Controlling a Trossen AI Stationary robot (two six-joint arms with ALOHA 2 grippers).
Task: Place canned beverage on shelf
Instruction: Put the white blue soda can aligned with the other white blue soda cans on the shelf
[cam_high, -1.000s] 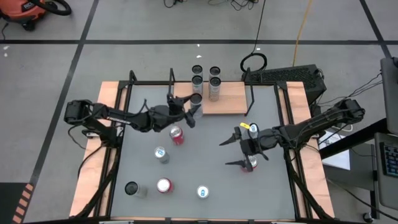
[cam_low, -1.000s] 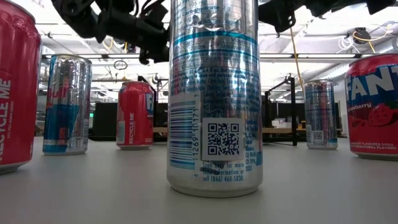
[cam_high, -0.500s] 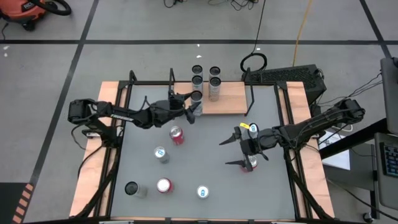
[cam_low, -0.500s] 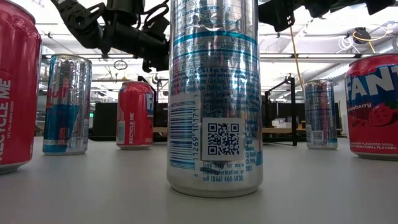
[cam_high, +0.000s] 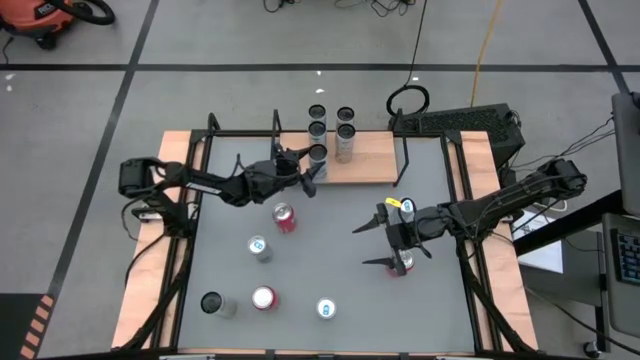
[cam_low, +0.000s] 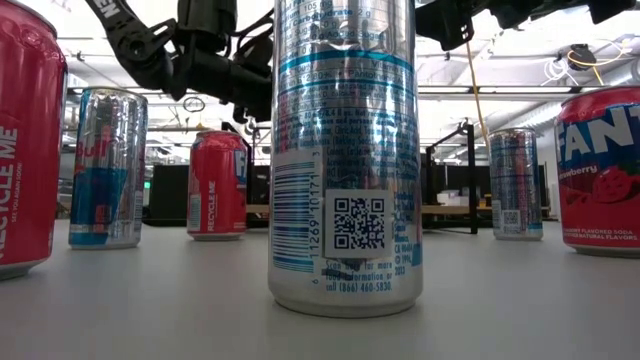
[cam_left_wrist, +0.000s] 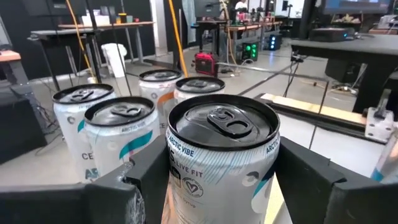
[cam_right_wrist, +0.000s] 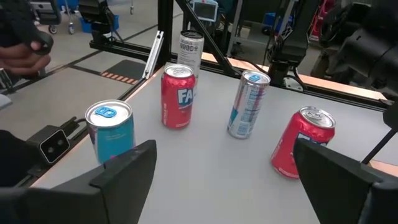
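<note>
One second ago my left pincer (cam_high: 313, 170) held its can (cam_high: 318, 153) a little nearer me; now it has moved farther onto the front left corner of the shelf (cam_high: 375, 158), fingers clamped on the can's sides. My right pincer (cam_high: 372, 243) has not moved: it hangs wide open and empty over the desk (cam_high: 330, 250), a red can (cam_high: 401, 263) under its arm. The held can is white with a dark lid and teal print, upright. Four cans (cam_high: 345, 132) stand just behind it at the shelf's back left, closely packed. The shelf's right half is bare wood. Five more cans (cam_high: 262, 248) are scattered on the desk's near left.
</note>
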